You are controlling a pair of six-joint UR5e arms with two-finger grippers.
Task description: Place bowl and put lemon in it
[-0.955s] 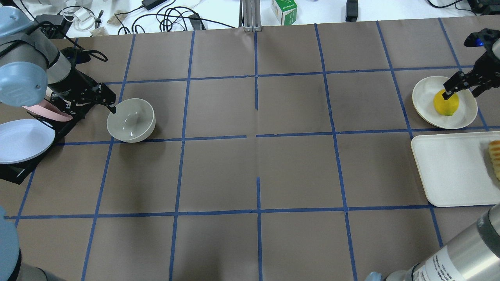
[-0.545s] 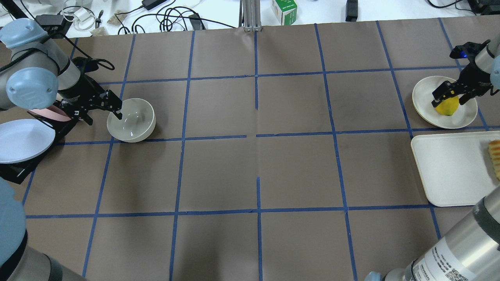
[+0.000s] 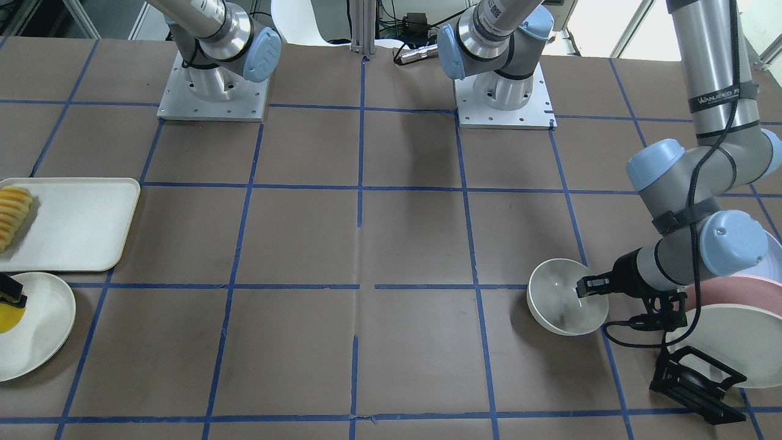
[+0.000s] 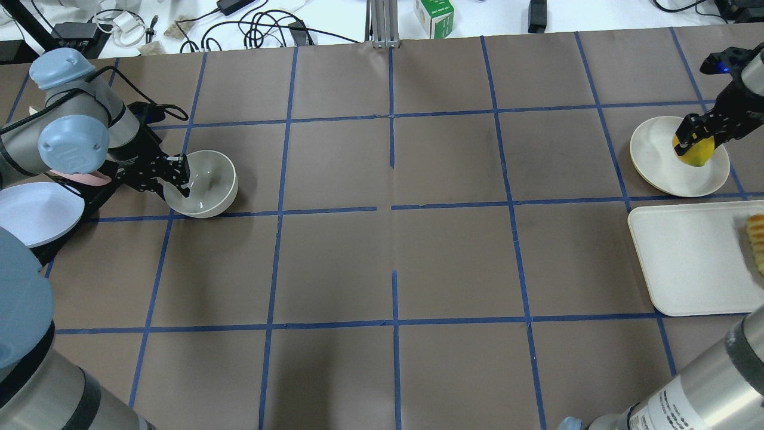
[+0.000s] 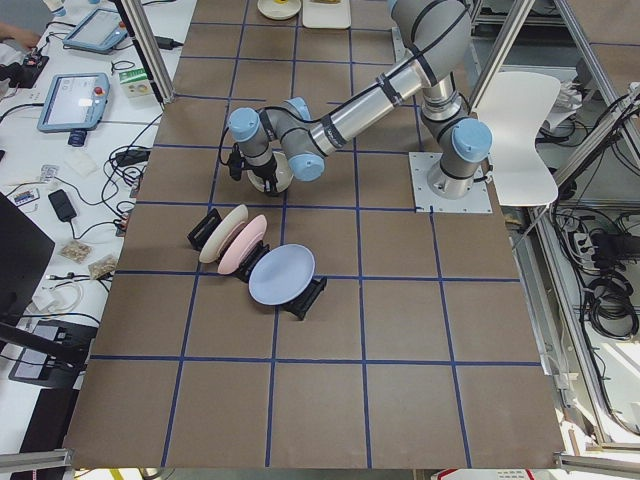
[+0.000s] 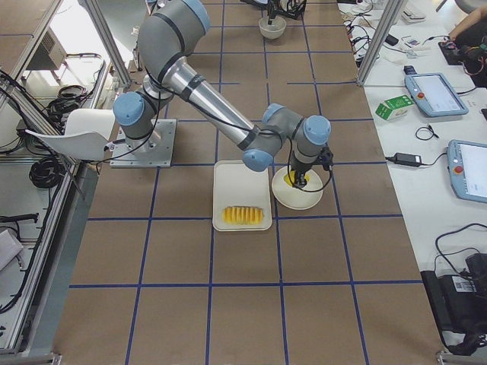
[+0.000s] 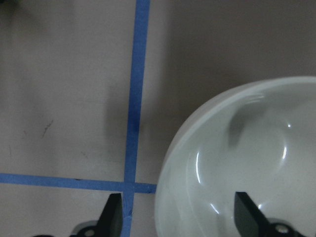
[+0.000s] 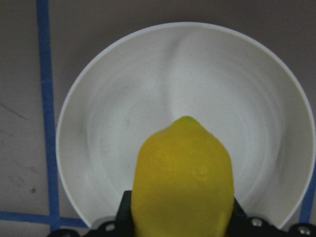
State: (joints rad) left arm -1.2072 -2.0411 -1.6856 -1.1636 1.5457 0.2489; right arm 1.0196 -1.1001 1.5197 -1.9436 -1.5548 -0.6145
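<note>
The off-white bowl (image 4: 209, 176) stands upright on the table's left side; it also shows in the front view (image 3: 562, 302) and the left wrist view (image 7: 247, 148). My left gripper (image 4: 178, 181) is open astride the bowl's near rim, one finger inside and one outside (image 7: 180, 215). The yellow lemon (image 4: 696, 155) is over a flat cream plate (image 4: 653, 149) at the far right. My right gripper (image 4: 692, 138) is shut on the lemon (image 8: 182, 173), which fills the space between the fingers above the plate (image 8: 123, 98).
A black rack holds a white plate (image 4: 36, 212) and a pink plate (image 4: 83, 176) just left of the bowl. A white rectangular tray (image 4: 686, 263) with sliced ridged yellow food (image 4: 757, 239) lies next to the lemon's plate. Cables and boxes lie beyond the far edge.
My left gripper has swung in and come down over the bowl's rim, one finger now inside. My right gripper has closed around the lemon, which has been lifted just off the plate.
</note>
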